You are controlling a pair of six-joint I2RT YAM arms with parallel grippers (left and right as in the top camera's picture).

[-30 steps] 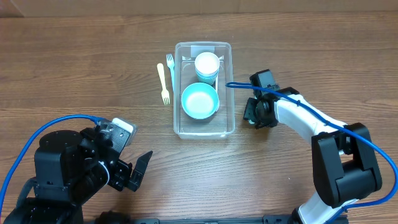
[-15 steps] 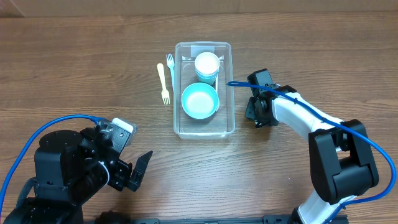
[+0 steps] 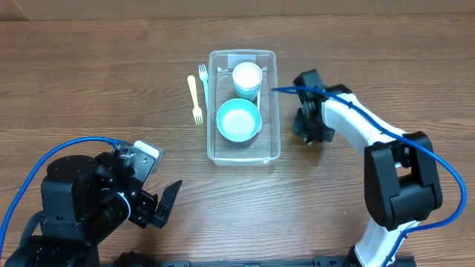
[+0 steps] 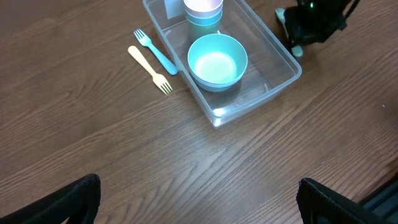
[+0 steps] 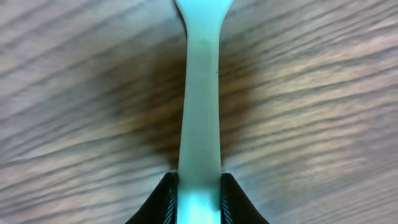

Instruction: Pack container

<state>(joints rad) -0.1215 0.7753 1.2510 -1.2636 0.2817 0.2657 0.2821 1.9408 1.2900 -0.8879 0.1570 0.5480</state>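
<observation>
The clear rectangular container (image 3: pixel 272 111) stands at the table's middle and also shows in the left wrist view (image 4: pixel 283 62). It holds a light-blue bowl (image 3: pixel 239 120) and a white bowl stacked on a blue one (image 3: pixel 247 78). My right gripper (image 3: pixel 308 127) is just right of the container's right wall, pointing down at the table. In the right wrist view it is shut (image 5: pixel 199 186) on the handle of a pale green utensil (image 5: pixel 200 118), whose far end is out of view. My left gripper (image 3: pixel 167 204) is open and empty at the front left (image 4: pixel 199 205).
A yellow fork (image 3: pixel 194 96) and a blue fork (image 3: pixel 203 81) lie side by side on the wood table just left of the container. Blue cables trail from both arms.
My right gripper has moved a little toward the far side along the container's right wall and has closed on the utensil. The left arm has not moved.
</observation>
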